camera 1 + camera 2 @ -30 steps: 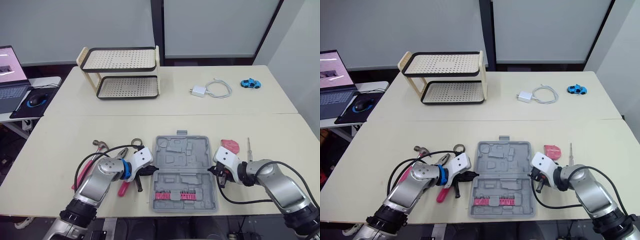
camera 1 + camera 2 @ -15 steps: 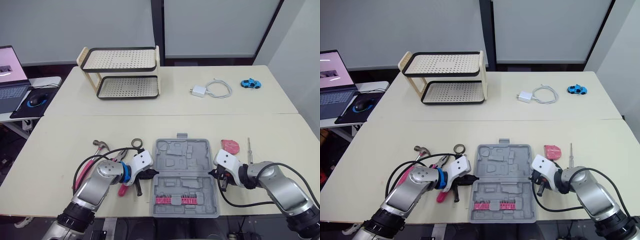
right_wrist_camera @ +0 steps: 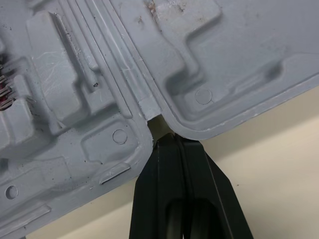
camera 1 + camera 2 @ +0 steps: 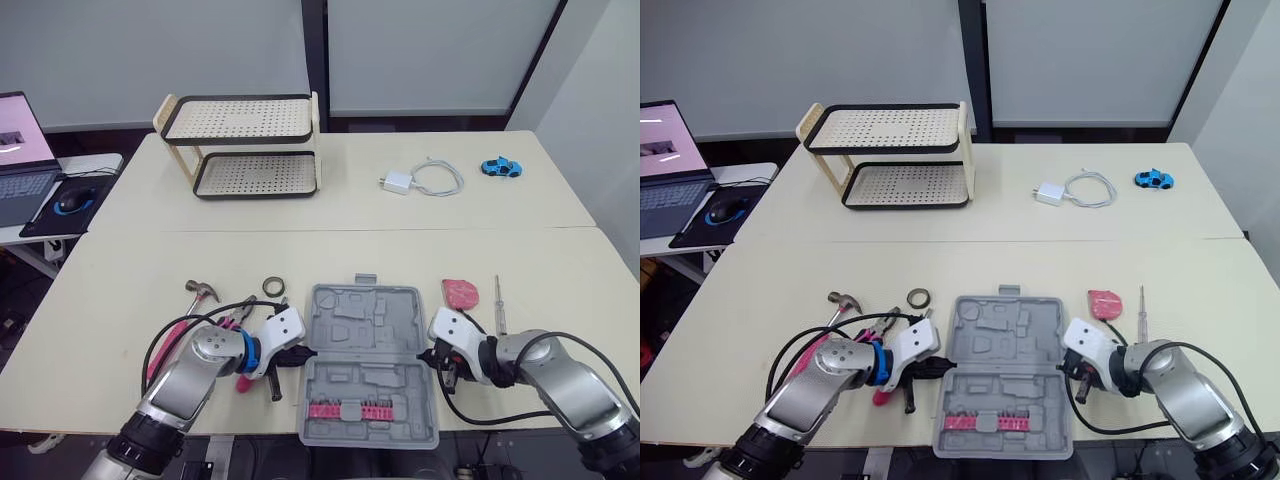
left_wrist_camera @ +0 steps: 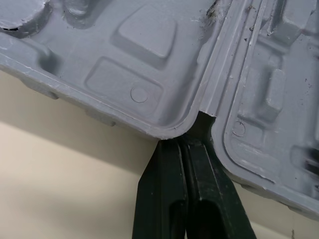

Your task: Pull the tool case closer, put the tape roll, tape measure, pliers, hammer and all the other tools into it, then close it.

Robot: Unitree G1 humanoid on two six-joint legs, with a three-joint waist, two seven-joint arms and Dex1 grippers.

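The tool case lies open and flat on the tabletop, in the lower middle of the frame. The left claw and the right claw are both narrow, with the fingers pressed together and the tips set in the hinge notches at its two sides. I judge that both arms must draw evenly, or the case turns. Its long axis runs top to bottom, and the handle points up.

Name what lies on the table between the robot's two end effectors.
The open grey tool case: the left end effector meets its hinge on one side, the right end effector on the other, as the left eye view shows.
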